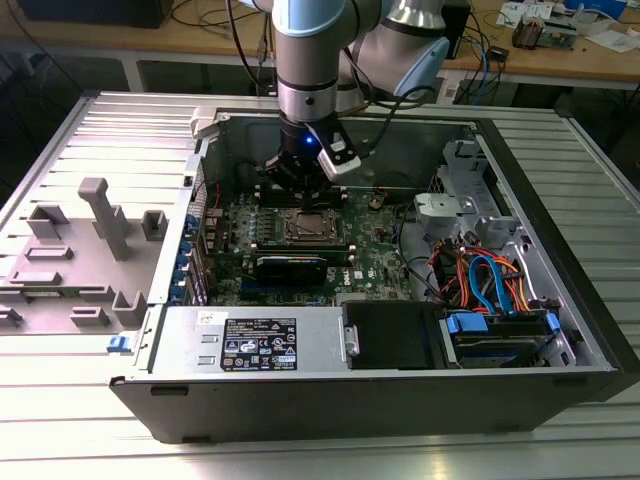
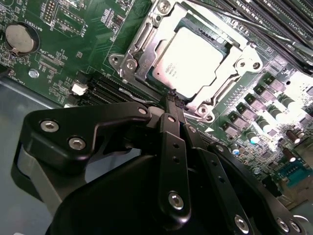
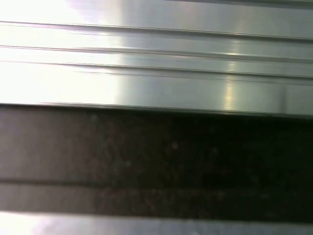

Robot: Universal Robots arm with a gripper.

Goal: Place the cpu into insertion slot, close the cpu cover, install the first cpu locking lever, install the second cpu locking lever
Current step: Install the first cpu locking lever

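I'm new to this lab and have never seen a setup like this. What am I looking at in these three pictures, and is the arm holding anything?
A robot arm reaches down into an open computer case lying on a ribbed metal table. The exterior view is from a camera off the arm. The two wrist views ride on the arm. In the second wrist view, the black gripper has its fingers together, holding nothing, at the edge of the insertion slot on the green motherboard. The cpu already sits there, with the cpu cover framing it. The first wrist view is blurred metal.
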